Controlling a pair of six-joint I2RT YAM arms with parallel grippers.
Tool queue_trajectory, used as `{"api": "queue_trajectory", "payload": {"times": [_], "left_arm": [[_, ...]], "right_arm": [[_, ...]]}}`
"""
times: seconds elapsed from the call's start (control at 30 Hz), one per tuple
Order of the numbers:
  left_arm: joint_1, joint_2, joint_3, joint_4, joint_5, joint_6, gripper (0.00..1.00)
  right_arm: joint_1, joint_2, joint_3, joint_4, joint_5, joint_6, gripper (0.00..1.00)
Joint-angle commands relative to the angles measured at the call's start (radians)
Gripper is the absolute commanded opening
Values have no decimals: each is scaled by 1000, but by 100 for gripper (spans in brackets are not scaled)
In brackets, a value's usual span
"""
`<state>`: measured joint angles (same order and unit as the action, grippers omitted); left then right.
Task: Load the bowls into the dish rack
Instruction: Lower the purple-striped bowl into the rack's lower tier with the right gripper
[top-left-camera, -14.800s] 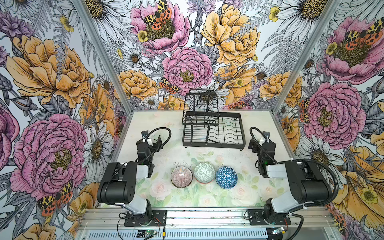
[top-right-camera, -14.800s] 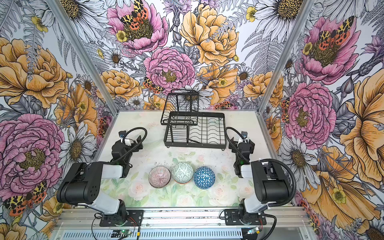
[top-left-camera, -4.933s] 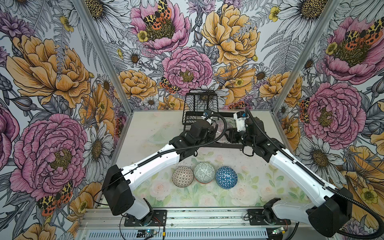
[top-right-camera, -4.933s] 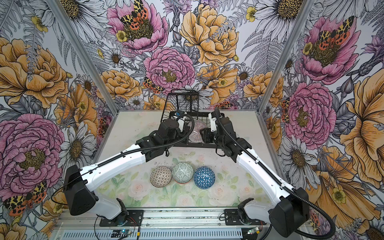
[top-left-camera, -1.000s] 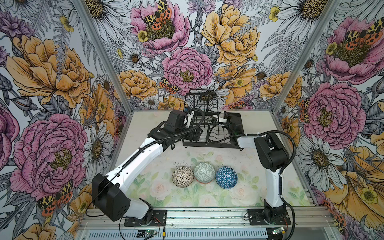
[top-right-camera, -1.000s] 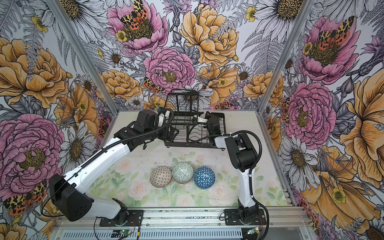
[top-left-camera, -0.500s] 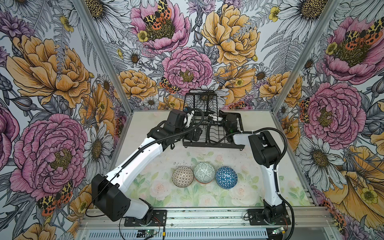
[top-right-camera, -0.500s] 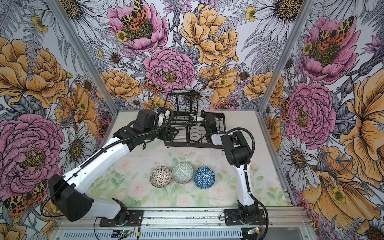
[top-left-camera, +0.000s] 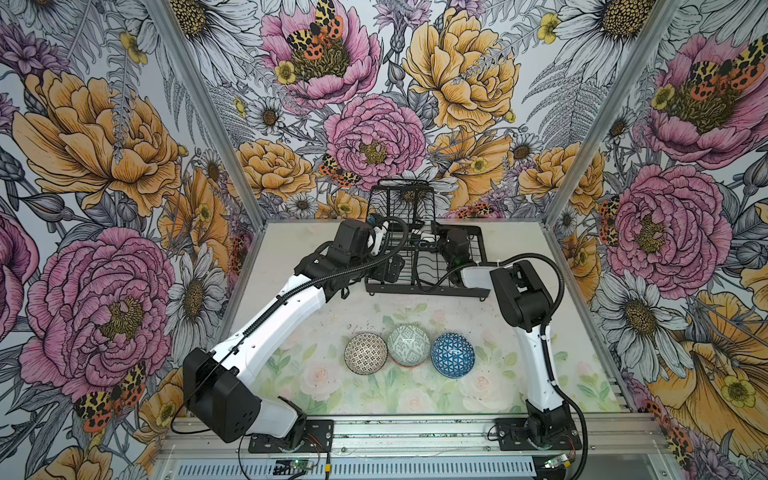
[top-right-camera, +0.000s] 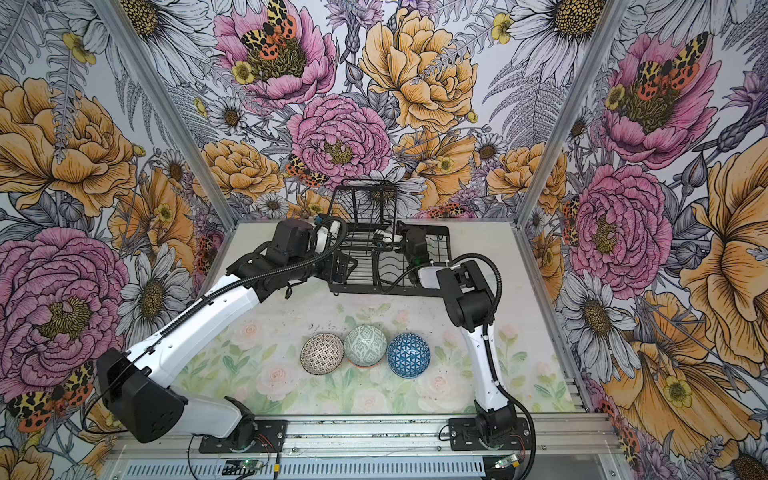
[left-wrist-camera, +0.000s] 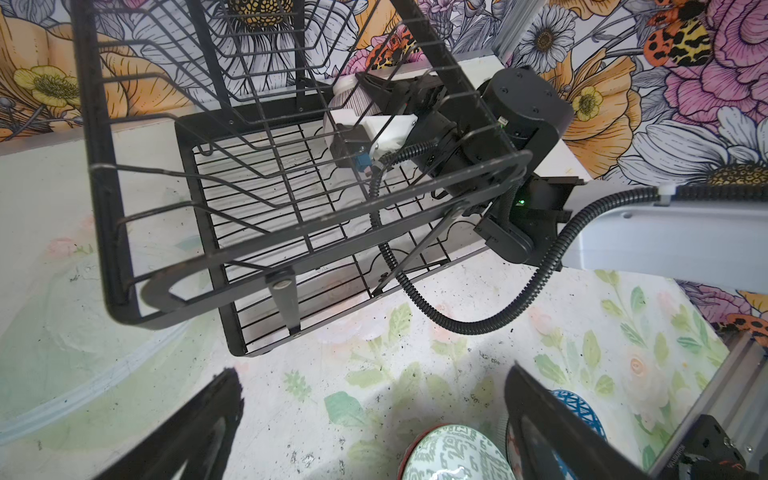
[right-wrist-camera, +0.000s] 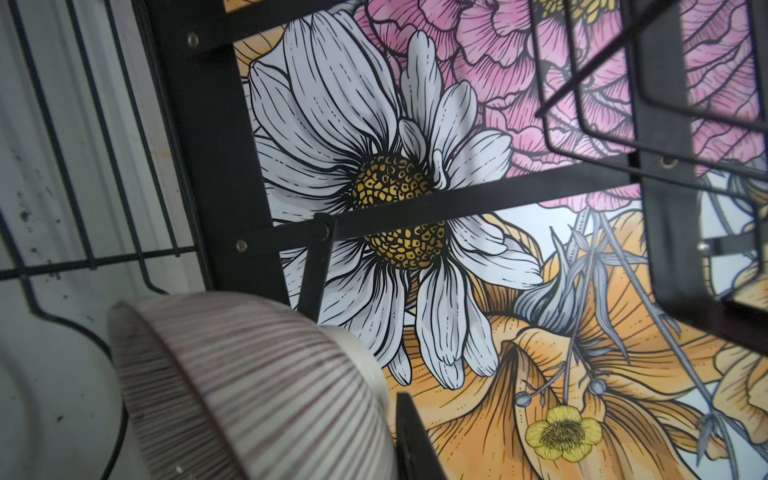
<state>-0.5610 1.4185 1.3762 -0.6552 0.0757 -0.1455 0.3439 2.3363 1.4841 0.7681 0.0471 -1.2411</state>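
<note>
Striped bowl (right-wrist-camera: 232, 382) seen close, tilted, foot ring turned toward wall (right-wrist-camera: 519, 353). Dark finger (right-wrist-camera: 415, 444) seen just beside foot. Black rack (right-wrist-camera: 208, 137) bars crossed behind; table (right-wrist-camera: 45, 166) seen through wires. Daisy, pink and orange blooms printed on wall.

Two arms (top-left-camera: 291, 307) with white links, black joints and ribbed black cables (left-wrist-camera: 469, 330)
</note>
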Motion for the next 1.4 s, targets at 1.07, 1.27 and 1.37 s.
{"api": "queue_trajectory", "payload": {"times": [1.07, 1.27, 1.37], "left_arm": [[-11, 10, 5, -4, -14, 23, 99], [-11, 17, 6, -4, -13, 25, 99], [-11, 17, 5, -5, -13, 26, 99]], "right_arm": [[21, 1, -11, -3, -58, 143, 0], [23, 5, -18, -8, -39, 132, 0], [26, 31, 1, 31, 4, 109, 0]]}}
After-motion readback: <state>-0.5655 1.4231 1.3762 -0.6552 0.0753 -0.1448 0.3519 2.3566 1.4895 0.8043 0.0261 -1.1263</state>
